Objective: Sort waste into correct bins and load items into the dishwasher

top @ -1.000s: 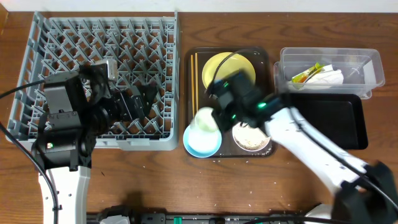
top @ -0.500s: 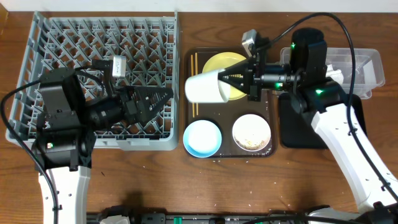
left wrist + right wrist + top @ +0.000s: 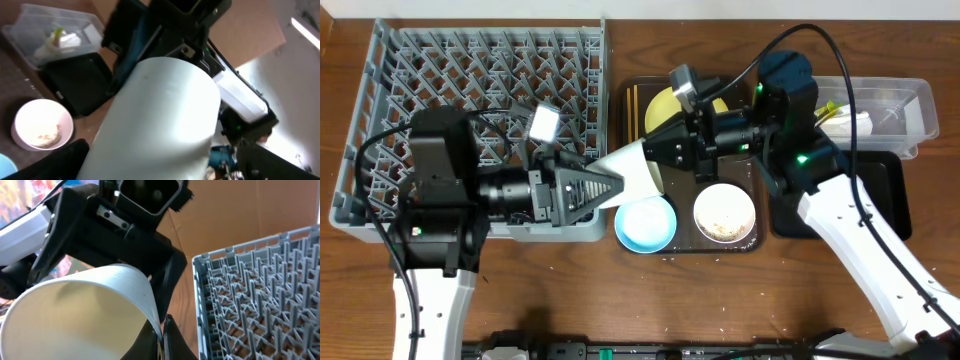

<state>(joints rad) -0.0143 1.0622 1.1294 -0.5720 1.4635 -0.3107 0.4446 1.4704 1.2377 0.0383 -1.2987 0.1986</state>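
The small white cup (image 3: 638, 168) hangs in the air on its side between my two grippers, over the gap between the grey dish rack (image 3: 440, 60) and the brown serving tray. My right gripper (image 3: 662, 150) is shut on the cup's rim (image 3: 80, 315), pinching the wall between its fingers (image 3: 162, 335). My left gripper (image 3: 608, 186) is open, its fingers on either side of the cup's base (image 3: 160, 115). The yellow plate (image 3: 665, 105), chopsticks (image 3: 633, 110), light-blue bowl (image 3: 645, 222) and the white bowl with rice (image 3: 725, 213) sit on the serving tray.
The clear tub (image 3: 900, 100) at the back right holds the wrapper (image 3: 825, 110) and tissue (image 3: 850, 123). The black tray (image 3: 875, 190) lies in front of it. The brown serving tray (image 3: 680, 248) stands between rack and bins. The rack also shows in the right wrist view (image 3: 260, 290).
My right gripper lifted the cup off the serving tray and carried it left. My left arm swung right off the rack, and its open fingers now straddle the cup's base.
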